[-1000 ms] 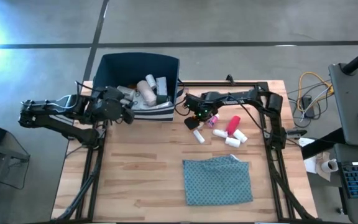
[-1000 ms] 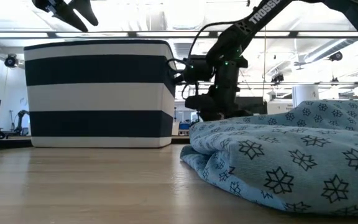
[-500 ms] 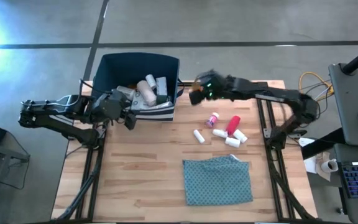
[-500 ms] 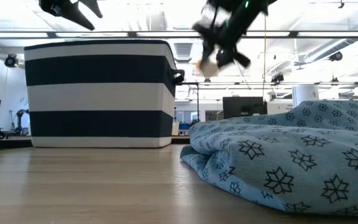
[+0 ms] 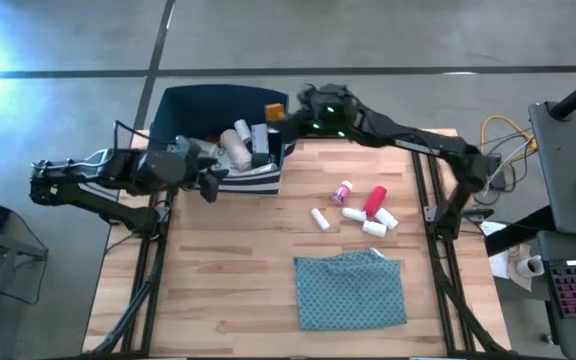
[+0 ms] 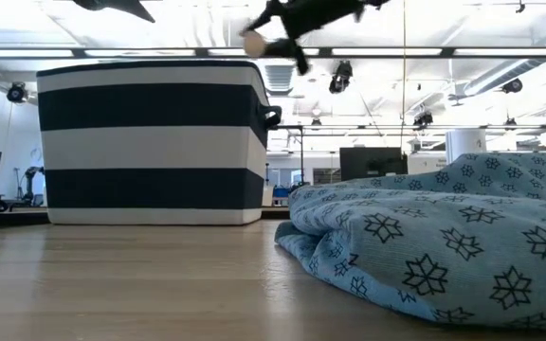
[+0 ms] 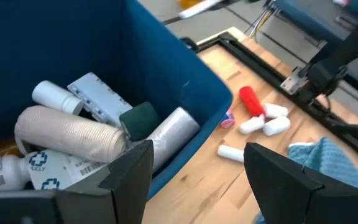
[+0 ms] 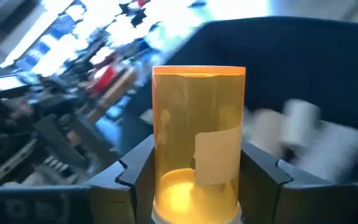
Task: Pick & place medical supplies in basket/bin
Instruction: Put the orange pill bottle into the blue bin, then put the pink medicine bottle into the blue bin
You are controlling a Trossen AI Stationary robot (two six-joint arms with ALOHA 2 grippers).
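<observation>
The navy bin [image 5: 173, 112] with white stripes [image 6: 150, 142] stands at the table's far left and holds a bandage roll [image 7: 67, 134], white bottles and a box. My right gripper [image 5: 282, 113] hangs above the bin's right rim, shut on an orange vial [image 8: 197, 140]. My left gripper [image 7: 197, 180] hovers open over the bin's near edge [image 5: 206, 180]. A red tube [image 5: 375, 201], several white bottles [image 5: 353, 213] and a small pink bottle [image 5: 343, 189] lie on the table right of the bin. My right gripper pinches the orange vial between its two fingers [image 8: 135, 171], one on each side of the vial's lower half [image 8: 166, 186]. The fingers lie across the vial, which sticks out to either side of them. It is lifted clear, high above the table [image 6: 252, 43].
A teal patterned cloth [image 5: 350, 290] lies bunched on the near right part of the table and fills the low view's right side [image 6: 444, 227]. Bare wood stretches across the table's near left [image 5: 218, 290]. Black frame rails run along the far and right edges [image 5: 433, 190].
My right gripper rose from among the supplies on the table with the orange vial, then swung up and toward the far left until it stood over the bin's right rim. The vial went from the table to high in the air.
</observation>
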